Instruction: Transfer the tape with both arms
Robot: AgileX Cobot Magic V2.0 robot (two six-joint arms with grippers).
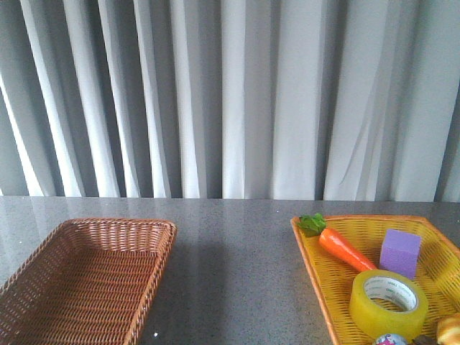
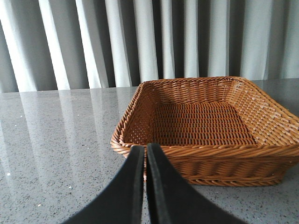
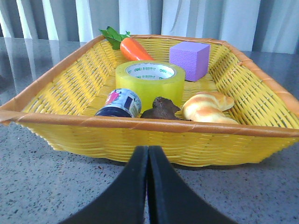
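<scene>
The yellow tape roll point(image 1: 389, 302) lies flat in the yellow basket point(image 1: 323, 277) at the right, with its white printed core facing up. It also shows in the right wrist view point(image 3: 150, 83), in the middle of that basket point(image 3: 70, 70). My right gripper point(image 3: 148, 149) is shut and empty, low over the table just outside the basket's near wall. My left gripper point(image 2: 145, 148) is shut and empty, in front of the brown wicker basket point(image 2: 205, 151). Neither arm shows in the front view.
The yellow basket also holds a toy carrot point(image 1: 343, 246), a purple cube point(image 1: 399, 253), a small can point(image 3: 119, 103), a brown lump point(image 3: 161, 108) and a bread roll point(image 3: 207, 107). The brown basket point(image 1: 154, 251) stands empty at the left. Grey curtains hang behind the table.
</scene>
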